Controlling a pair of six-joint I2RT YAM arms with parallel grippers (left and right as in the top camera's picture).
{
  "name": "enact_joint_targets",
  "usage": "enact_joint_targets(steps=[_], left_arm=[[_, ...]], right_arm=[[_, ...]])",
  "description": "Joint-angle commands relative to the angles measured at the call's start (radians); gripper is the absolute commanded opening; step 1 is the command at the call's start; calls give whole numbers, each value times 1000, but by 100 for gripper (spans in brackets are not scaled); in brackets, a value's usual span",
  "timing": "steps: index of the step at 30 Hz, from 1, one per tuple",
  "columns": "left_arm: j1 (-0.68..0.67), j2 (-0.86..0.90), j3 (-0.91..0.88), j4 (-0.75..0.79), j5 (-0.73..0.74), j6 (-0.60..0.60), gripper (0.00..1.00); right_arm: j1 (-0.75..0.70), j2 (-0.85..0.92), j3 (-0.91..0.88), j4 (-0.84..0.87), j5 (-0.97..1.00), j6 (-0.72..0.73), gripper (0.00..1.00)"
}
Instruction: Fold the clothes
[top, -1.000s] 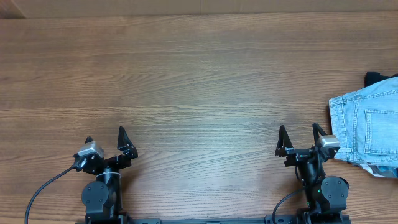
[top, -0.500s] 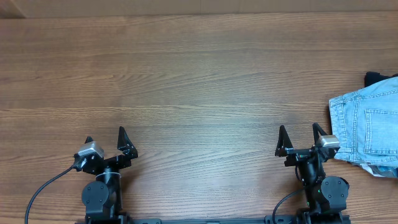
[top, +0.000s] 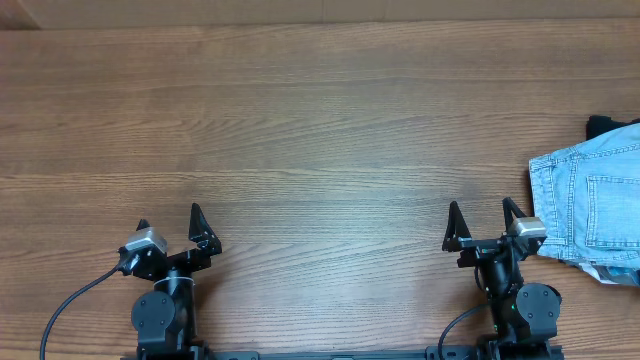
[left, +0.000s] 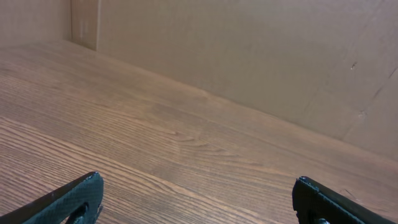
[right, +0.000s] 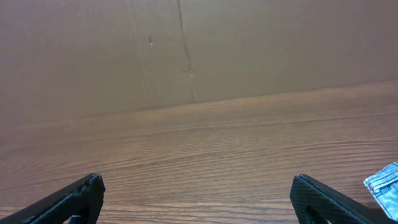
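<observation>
Left tool (top: 170, 216) and right tool (top: 481, 204) spread empty, denim shorts (top: 590, 210) beside right, dark cloth (top: 600, 124) behind

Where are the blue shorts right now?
In the overhead view, the blue shorts lie at the far right edge of the table, partly cut off by the picture, just beside the open right gripper.

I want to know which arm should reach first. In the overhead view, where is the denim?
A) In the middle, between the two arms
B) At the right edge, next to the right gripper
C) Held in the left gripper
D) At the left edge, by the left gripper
B: the denim shorts lie at the right edge of the overhead view, next to the open right gripper.
</observation>
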Motion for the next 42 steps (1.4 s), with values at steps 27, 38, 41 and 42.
enact_joint_targets(steps=[27,38,41,42], left_arm=[[-7,2,-3,2,10,-13,100],[-7,2,-3,2,10,-13,100],[-7,2,-3,2,10,-13,100],[-7,2,-3,2,10,-13,100]], right_arm=[[6,-10,-10,7,17,-3,100],[6,-10,-10,38,-20,2,100],[6,-10,-10,180,-140,1,100],[6,-10,-10,248,-179,1,100]])
